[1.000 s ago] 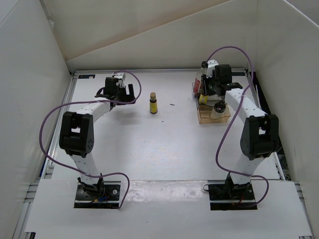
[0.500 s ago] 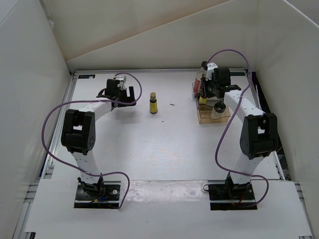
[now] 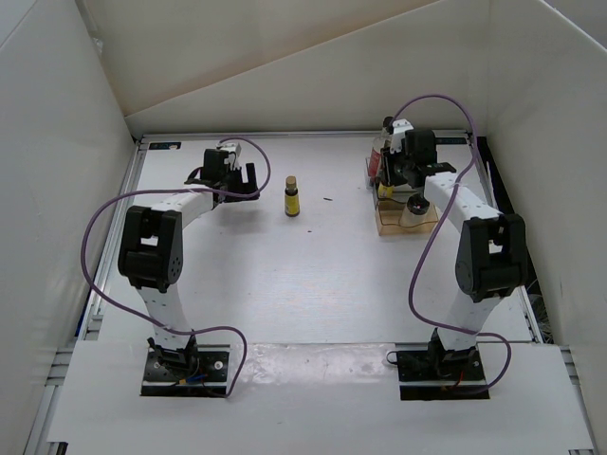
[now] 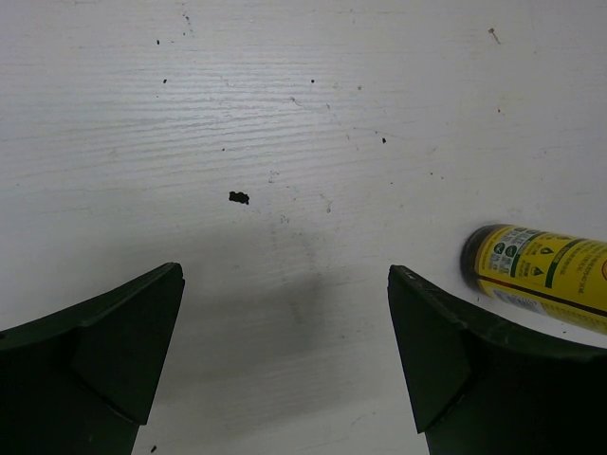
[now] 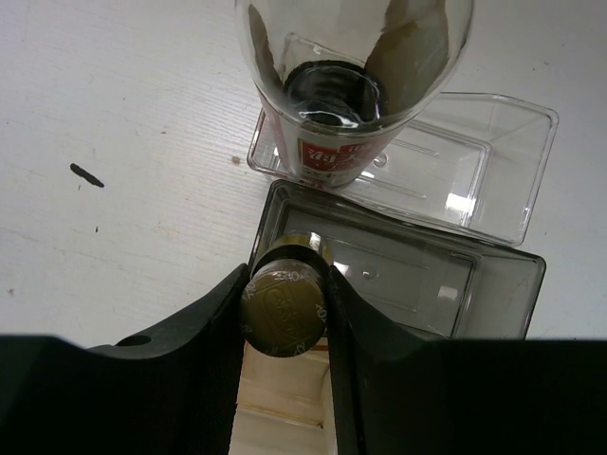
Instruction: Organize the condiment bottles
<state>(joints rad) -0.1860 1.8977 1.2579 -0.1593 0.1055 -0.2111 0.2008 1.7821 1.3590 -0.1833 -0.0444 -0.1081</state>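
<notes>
One tiny amber bottle with a gold cap and yellow label stands on the table at centre back. It also shows at the right edge of the left wrist view. My left gripper is open and empty just left of it. My right gripper is shut on the second amber bottle, held by its gold cap over the tray's back-left corner. The taller red-labelled bottle stands in a clear open bin just beyond. The short clear black-capped bottle sits in the tray.
The clear open bin stands behind the tray. White walls enclose the table on the left, back and right. A small dark speck lies on the table ahead of the left gripper.
The right gripper with its amber bottle has hardly moved. The left gripper has edged a little; the standing amber bottle has not moved.
</notes>
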